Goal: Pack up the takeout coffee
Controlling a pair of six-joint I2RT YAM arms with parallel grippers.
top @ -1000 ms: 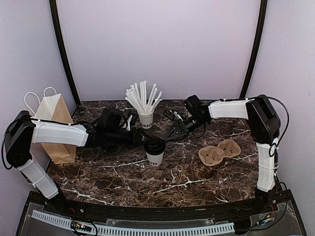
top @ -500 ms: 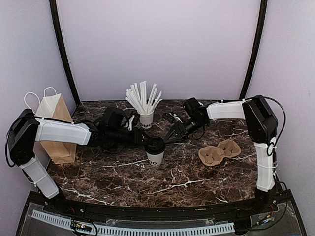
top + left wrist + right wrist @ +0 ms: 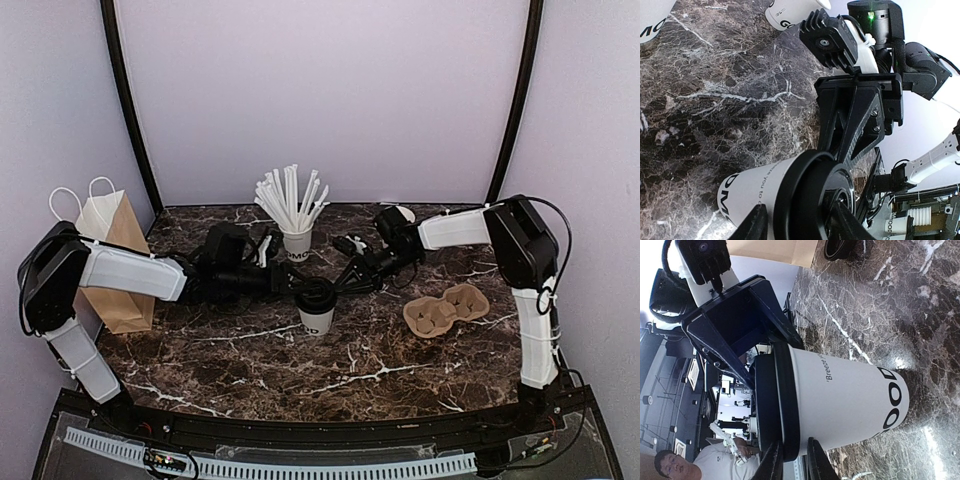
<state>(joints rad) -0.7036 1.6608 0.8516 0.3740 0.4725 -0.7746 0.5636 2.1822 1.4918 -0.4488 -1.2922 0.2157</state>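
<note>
The takeout coffee [image 3: 315, 318], a white cup with dark lettering and a black lid, stands upright mid-table. My left gripper [image 3: 292, 285] reaches in from the left. In the left wrist view [image 3: 797, 227] one finger sits over the lid and the other under its rim against the cup [image 3: 755, 190]. My right gripper [image 3: 345, 281] reaches in from the right. In the right wrist view [image 3: 793, 462] its fingers sit close together with the lid's rim between them, on the cup [image 3: 845, 405]. Each gripper shows in the other's wrist view, across the lid.
A white cup full of straws [image 3: 296, 240] stands just behind the coffee. A brown paper bag [image 3: 112, 260] with white handles stands at the far left. A cardboard cup carrier [image 3: 446, 308] lies to the right. Another white cup [image 3: 404, 213] sits at the back right.
My right gripper has stayed at the coffee's lid. My left arm has edged slightly right and stays at the lid. The cup has not moved.
</note>
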